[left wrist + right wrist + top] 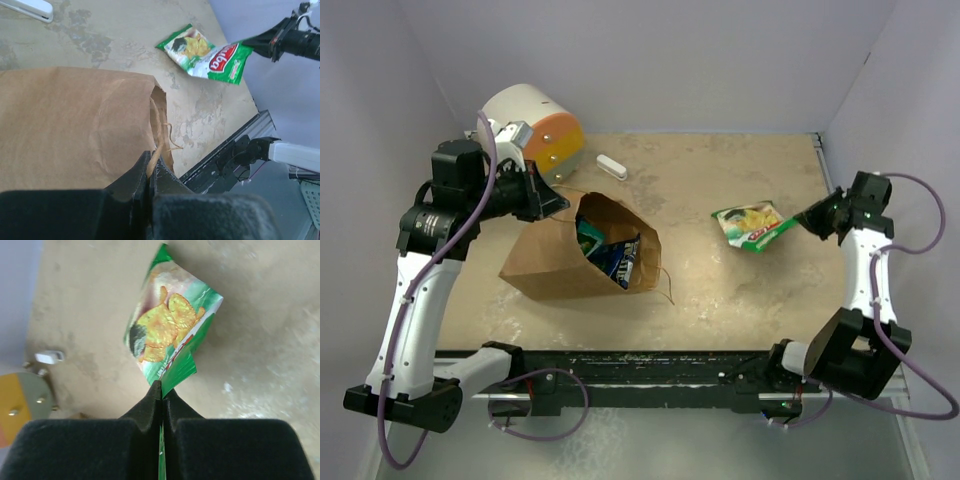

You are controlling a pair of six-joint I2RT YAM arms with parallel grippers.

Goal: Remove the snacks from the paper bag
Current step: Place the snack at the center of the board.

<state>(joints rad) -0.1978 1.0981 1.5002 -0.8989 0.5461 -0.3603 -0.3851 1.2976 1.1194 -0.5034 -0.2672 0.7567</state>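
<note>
**One packet out, bag held open for the rest**

My left gripper (149,159) is fully closed on a twisted handle of the paper bag (555,268). In the left wrist view its jaws pinch the thin twisted handle (161,131) just where it runs down between them. I read that hold as an anchor. It props the bag on its side on the table (720,310) with the mouth turned toward the right arm, so the contents show and the bag cannot slide.

My right gripper (161,388) is clamped on a corner of the green chip bag (167,332), which is well apart from the paper bag on the right half of the table. The packet juts out past the jaws, and the shadow beside it suggests it is off the surface, though I cannot be sure. A corner pinch suits a thin, puffy packet.

Several small packets (612,252), blue and teal, lie inside the bag's mouth, so by my judgement the task is at an early stage.

The chip bag carries a red-and-white logo. From the left wrist view it seems to end in "uba", but I cannot read the whole word. A picture of chips fills the front.
</note>
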